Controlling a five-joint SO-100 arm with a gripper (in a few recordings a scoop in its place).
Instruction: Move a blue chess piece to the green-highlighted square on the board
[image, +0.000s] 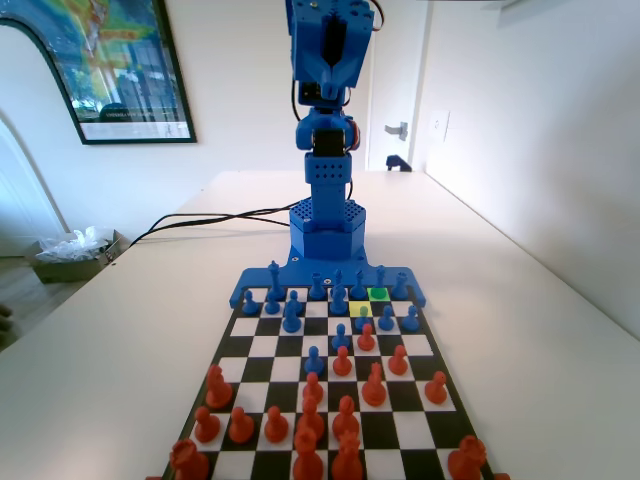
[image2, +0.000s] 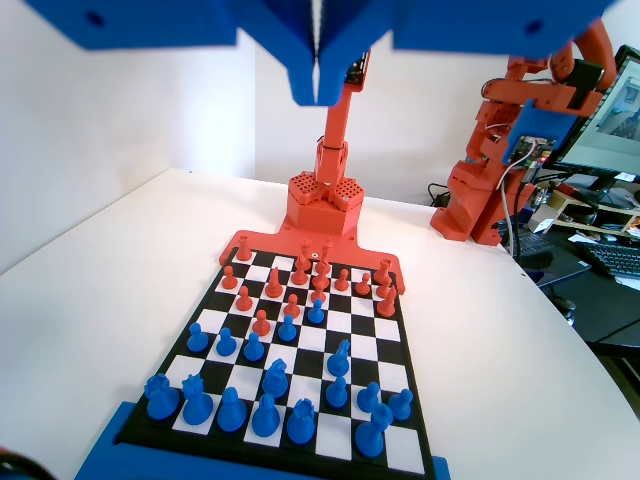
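In the fixed view the board lies lengthwise on the white table, joined to the blue base under the arm. The green-highlighted square is in the far row, right of centre, with a blue piece on it. Diagonally nearer and to its left is a yellow-green square, and a blue piece stands at its near edge. More blue pieces fill the far rows. My gripper is folded up high above the base. In the wrist view my gripper is shut and holds nothing, far above the board.
Orange-red pieces crowd the near half of the board in the fixed view, and a few stand among the blue ones mid-board. Black cables run across the table at the left. Wide bare table lies on both sides of the board.
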